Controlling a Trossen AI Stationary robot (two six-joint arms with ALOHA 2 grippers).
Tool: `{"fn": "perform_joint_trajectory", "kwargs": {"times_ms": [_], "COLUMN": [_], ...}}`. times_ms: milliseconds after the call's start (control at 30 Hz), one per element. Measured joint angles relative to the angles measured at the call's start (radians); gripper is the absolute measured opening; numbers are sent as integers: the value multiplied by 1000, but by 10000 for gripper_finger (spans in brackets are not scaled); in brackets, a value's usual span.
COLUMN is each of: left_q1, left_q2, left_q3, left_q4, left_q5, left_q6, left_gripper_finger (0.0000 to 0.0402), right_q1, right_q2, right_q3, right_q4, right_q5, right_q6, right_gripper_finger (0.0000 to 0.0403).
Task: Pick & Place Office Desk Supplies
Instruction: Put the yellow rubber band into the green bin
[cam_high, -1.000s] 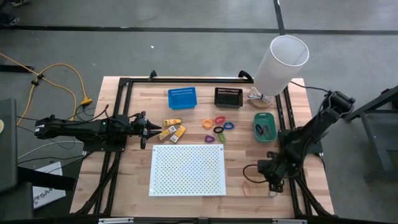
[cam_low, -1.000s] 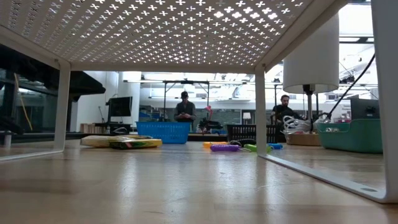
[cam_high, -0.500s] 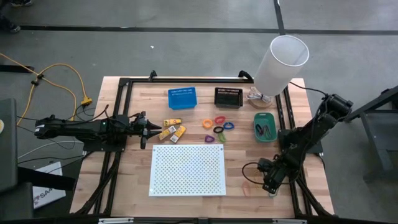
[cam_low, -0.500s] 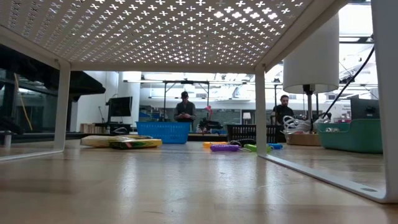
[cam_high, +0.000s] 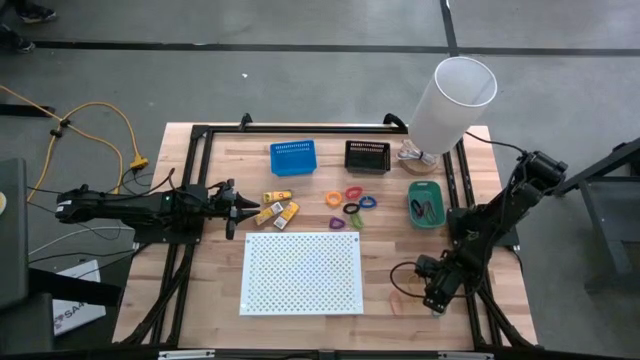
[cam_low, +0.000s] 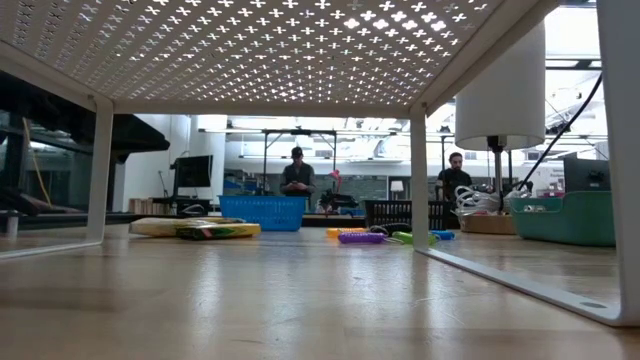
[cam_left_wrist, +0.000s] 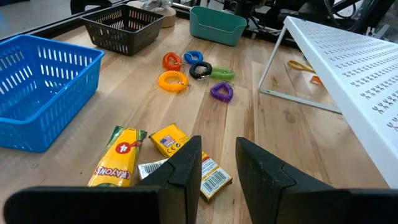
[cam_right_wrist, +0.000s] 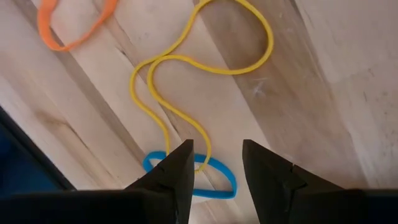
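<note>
High view: camera overhead, facing straight down on the whole table (cam_high: 200, 275), both arms and the surrounding floor. Low view: camera at table-top height beneath the white perforated board (cam_low: 270, 50), facing level across the table into the room (two people stand far back). Left wrist view: close, looking obliquely past the left gripper (cam_left_wrist: 217, 165) toward the yellow packets (cam_left_wrist: 180, 155), coiled loops (cam_left_wrist: 193, 68) and blue bin (cam_left_wrist: 37, 93), all shared with the high and low views. Right wrist view: very near, facing down on rubber bands (cam_right_wrist: 199, 68).
</note>
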Motion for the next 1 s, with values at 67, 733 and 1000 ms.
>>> {"fn": "perform_joint_trajectory", "kwargs": {"times_ms": [67, 733, 1000], "left_q1": [0, 0, 0], "left_q2": [0, 0, 0], "left_q3": [0, 0, 0], "left_q4": [0, 0, 0], "left_q5": [0, 0, 0], "left_q6": [0, 0, 0], "left_gripper_finger": [95, 95, 95], "right_q1": [7, 162, 161], "right_q2": [1, 103, 103], "right_q3": [0, 0, 0], "right_q4": [15, 80, 89], "right_q5": [1, 130, 155], "right_q6": [2, 175, 195], "right_gripper_finger": [124, 124, 124]}}
